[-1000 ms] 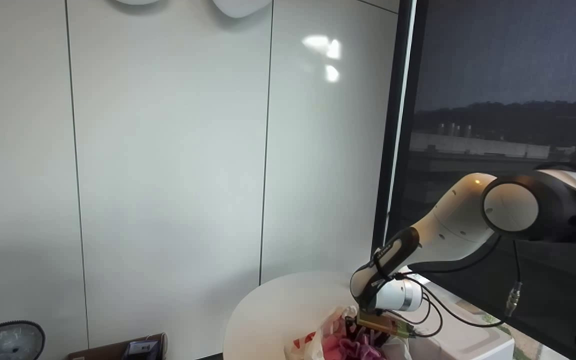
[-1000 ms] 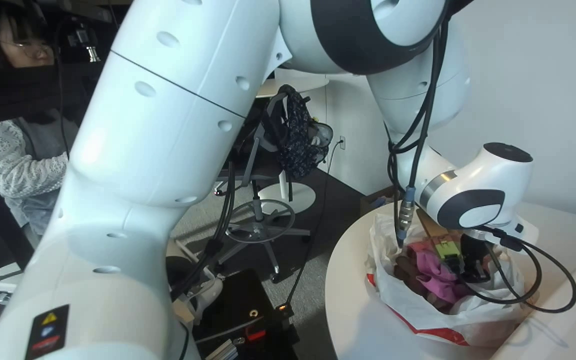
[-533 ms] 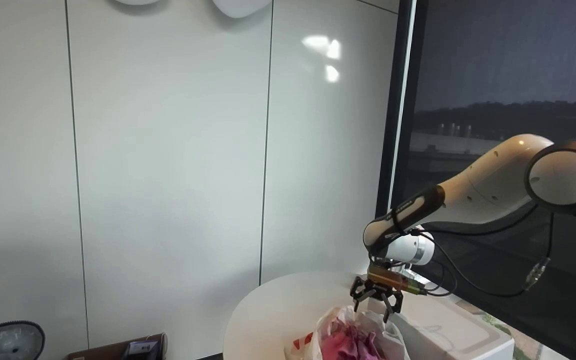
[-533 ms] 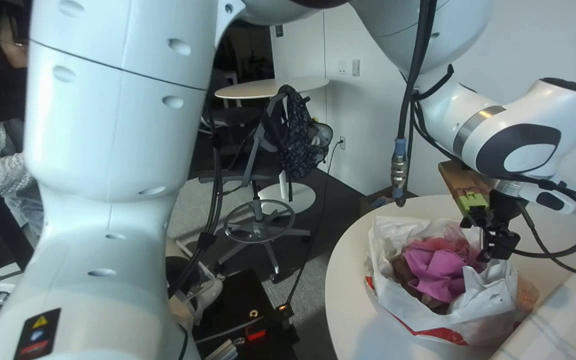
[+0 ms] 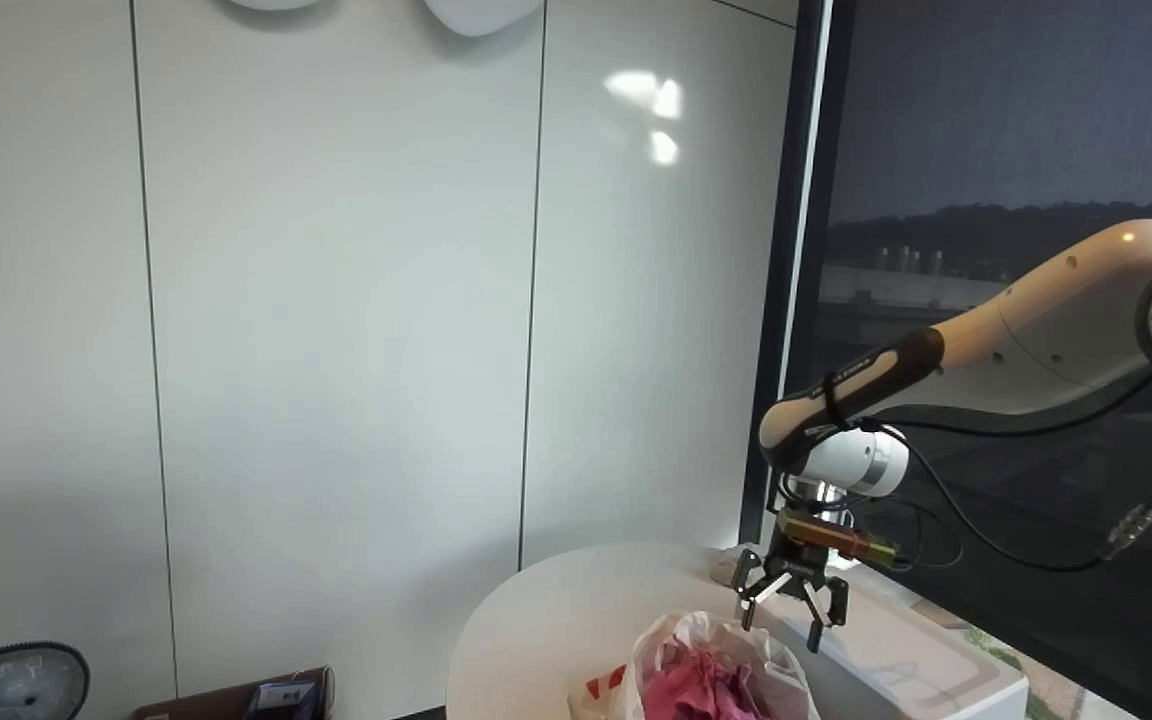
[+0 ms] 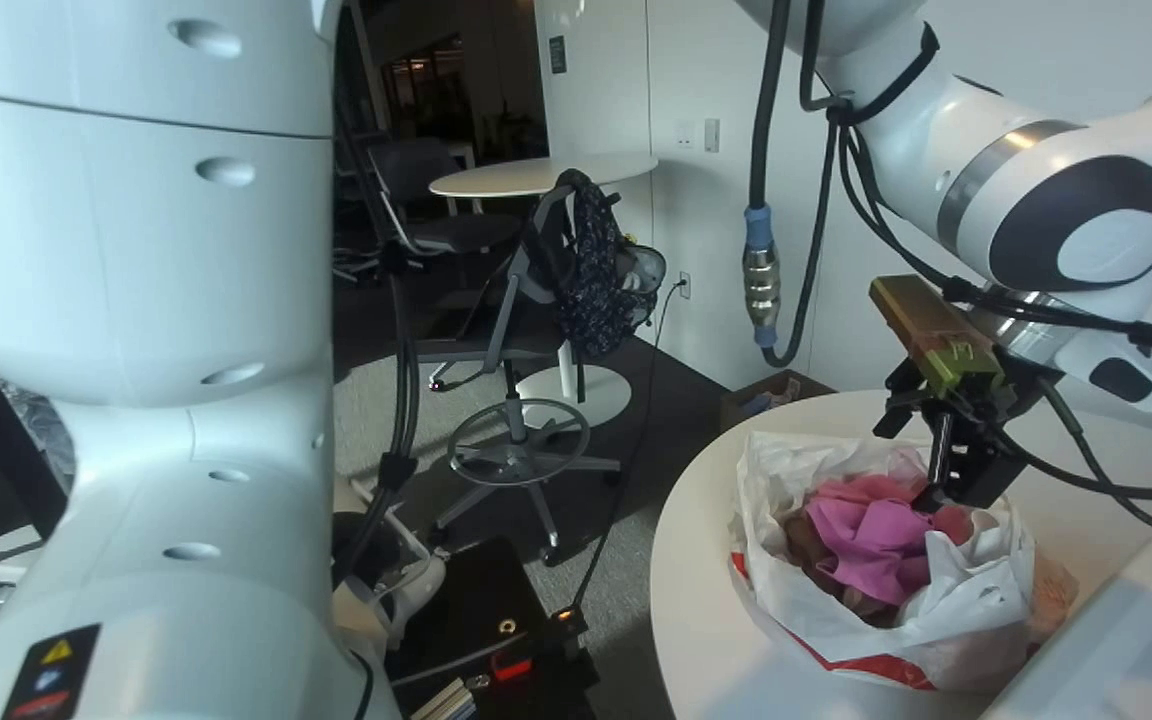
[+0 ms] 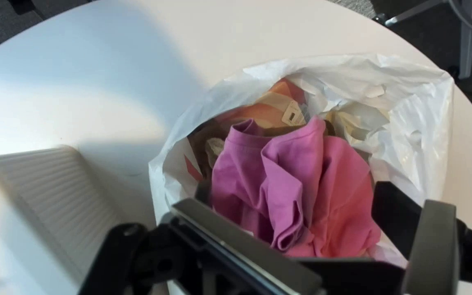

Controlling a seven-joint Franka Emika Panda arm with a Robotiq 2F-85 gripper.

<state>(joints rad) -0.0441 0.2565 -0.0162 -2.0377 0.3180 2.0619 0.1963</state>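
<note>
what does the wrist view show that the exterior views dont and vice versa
Only the wrist view: a small pale tag inside the white plastic bag.
Only exterior: the robot arm in both exterior views; a dark window and a backpack, each in an exterior view.
Shared: that bag, its pink and purple cloth, the table, the white box, the open gripper.

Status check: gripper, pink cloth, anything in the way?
Gripper open, nothing held. Pink cloth bunched inside white plastic bag. White box close beside bag, might crowd the gripper on that side.
</note>
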